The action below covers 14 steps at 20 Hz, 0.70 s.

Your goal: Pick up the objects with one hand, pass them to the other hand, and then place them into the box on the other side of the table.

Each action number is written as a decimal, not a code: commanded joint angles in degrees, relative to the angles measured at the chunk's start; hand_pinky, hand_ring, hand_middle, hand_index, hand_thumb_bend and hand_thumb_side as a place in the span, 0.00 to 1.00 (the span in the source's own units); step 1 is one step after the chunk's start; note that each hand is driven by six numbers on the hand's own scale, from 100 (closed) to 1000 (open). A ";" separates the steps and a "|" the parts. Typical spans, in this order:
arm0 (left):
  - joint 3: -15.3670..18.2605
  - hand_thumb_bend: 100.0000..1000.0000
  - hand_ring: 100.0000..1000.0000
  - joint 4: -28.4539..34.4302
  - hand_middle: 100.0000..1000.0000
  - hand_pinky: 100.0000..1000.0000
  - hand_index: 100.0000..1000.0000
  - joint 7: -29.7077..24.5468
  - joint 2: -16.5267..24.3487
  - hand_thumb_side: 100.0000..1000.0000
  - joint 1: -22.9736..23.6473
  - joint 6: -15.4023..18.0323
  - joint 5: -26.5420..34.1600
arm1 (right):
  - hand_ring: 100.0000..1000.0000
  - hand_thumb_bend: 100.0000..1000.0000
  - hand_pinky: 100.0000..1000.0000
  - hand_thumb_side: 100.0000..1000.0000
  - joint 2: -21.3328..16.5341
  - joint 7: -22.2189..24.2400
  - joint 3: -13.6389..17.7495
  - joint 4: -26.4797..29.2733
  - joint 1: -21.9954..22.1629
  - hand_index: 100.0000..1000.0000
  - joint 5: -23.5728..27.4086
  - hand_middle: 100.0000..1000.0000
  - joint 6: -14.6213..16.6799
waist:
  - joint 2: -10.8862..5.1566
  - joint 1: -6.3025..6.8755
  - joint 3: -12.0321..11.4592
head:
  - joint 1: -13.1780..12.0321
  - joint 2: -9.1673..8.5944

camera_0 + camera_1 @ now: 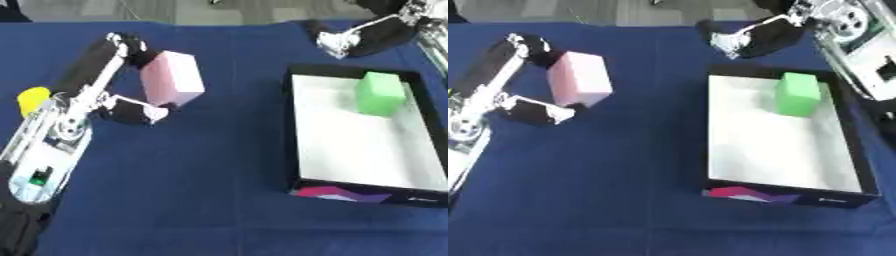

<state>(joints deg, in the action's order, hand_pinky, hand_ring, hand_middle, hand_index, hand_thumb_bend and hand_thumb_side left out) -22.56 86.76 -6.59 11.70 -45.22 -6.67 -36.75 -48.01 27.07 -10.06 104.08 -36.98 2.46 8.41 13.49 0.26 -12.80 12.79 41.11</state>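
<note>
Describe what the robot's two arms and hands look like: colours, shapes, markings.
The left hand has black fingers with whitish, silver-looking tips and joints. Its forearm is a rounded silver and pale casing with round joint parts and a small green mark near the lower end. The right hand is likewise black with pale tips; its forearm is silver-white with round joints and a dark marking.

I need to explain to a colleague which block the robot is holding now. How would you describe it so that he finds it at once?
Start from the blue table and look to its left half, away from the black box with the white floor. There the left robot hand pinches a pink block. It is pale pink, whereas the only other block is green and lies inside the box.
</note>
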 commanded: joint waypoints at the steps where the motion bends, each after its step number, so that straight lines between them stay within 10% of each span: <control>1: 0.92 0.03 0.51 0.18 0.40 0.62 0.42 1.67 -0.79 0.00 -0.55 1.35 1.28 | 0.93 0.07 0.88 0.11 -0.35 1.30 -0.32 -0.51 -1.45 0.95 -1.79 0.79 0.95 | -0.15 -0.86 -0.16 | 0.39 -0.86; 14: 0.93 0.00 0.49 -3.22 0.38 0.62 0.42 4.32 -4.46 0.00 -0.84 8.11 7.19 | 0.94 0.18 0.88 0.10 2.64 5.93 -3.01 -4.74 -4.97 0.95 -8.57 0.81 5.47 | 0.92 -1.02 -1.07 | 2.08 -1.62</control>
<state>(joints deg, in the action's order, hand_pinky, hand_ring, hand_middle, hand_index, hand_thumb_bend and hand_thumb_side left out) -22.05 83.05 -2.41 7.42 -44.88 0.79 -30.23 -44.74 32.65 -13.35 99.44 -40.90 -5.44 13.47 14.59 -0.06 -13.90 14.59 40.35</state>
